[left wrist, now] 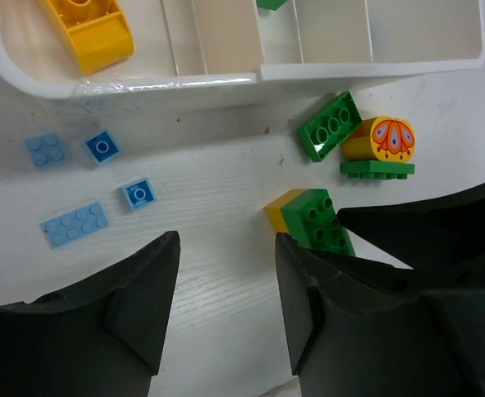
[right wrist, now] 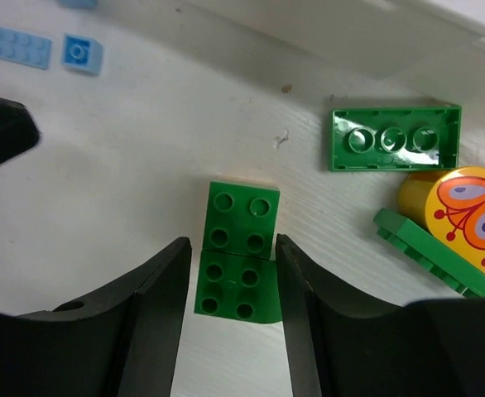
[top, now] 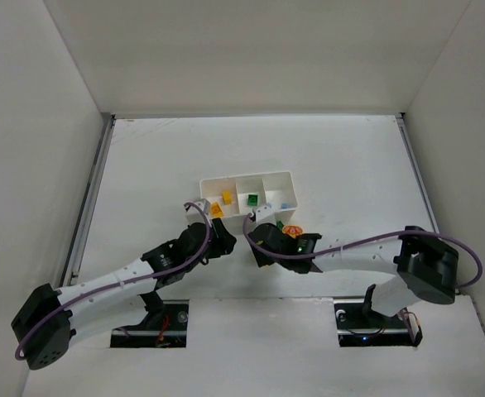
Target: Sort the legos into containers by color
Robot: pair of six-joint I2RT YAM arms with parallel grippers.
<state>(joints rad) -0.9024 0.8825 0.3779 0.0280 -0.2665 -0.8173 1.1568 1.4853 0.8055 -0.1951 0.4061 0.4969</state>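
Observation:
The white tray (top: 247,177) has a yellow brick (left wrist: 89,31) in its left compartment, a green one (top: 252,199) in the middle and a light blue one (top: 285,205) in the right. My right gripper (right wrist: 232,248) is open and low over the table, its fingers on each side of a green brick (right wrist: 237,286). The left finger shows a thin gap. A second green brick (right wrist: 242,219) abuts it. My left gripper (left wrist: 226,273) is open and empty over bare table. Several light blue bricks (left wrist: 75,223) lie to its left.
An upside-down green brick (right wrist: 394,139), a yellow butterfly piece (right wrist: 466,217) and a green flat plate (right wrist: 429,260) lie right of my right gripper, in front of the tray. The two grippers (top: 220,240) (top: 263,240) sit close together. White walls enclose the table.

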